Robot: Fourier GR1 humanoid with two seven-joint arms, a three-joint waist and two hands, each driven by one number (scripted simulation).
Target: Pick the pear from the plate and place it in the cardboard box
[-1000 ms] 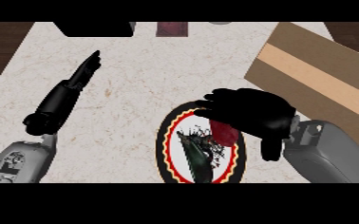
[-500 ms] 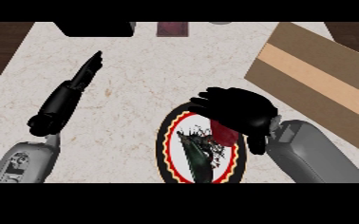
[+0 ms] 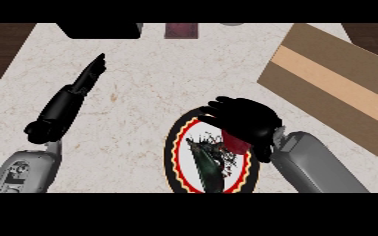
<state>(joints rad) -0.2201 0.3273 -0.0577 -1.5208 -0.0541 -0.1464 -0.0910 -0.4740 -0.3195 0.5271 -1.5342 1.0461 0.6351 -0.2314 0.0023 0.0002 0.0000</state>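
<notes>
Pale speckled stone counter point(image 3: 148, 95) fills the head view, with dark wood showing at its far left corner.

Right hand point(image 3: 244, 122), black, on a grey forearm entering from the lower right, sits over the upper right part of the round plate with black rim, red and yellow rings and a dark green leafy pattern point(image 3: 184, 165). Fingers curled downward over the plate's far edge. A patch of red point(image 3: 238, 141) shows just under the palm; cannot tell whether this is the pear or part of the plate's print, and cannot tell whether the fingers are closed round anything. Pear not otherwise visible on the plate.

Left hand point(image 3: 88, 75), black, lies over the counter at the left, fingers straight and together, pointing away toward the far edge, holding nothing. Well apart from the plate.

Brown cardboard box with a lighter tan band across it point(image 3: 332, 80) lies at the right, angled, just beyond the right hand and near the plate.

Far edge: black rectangular object point(image 3: 100, 30) at left, small dark red square object point(image 3: 182, 31) beside it.
</notes>
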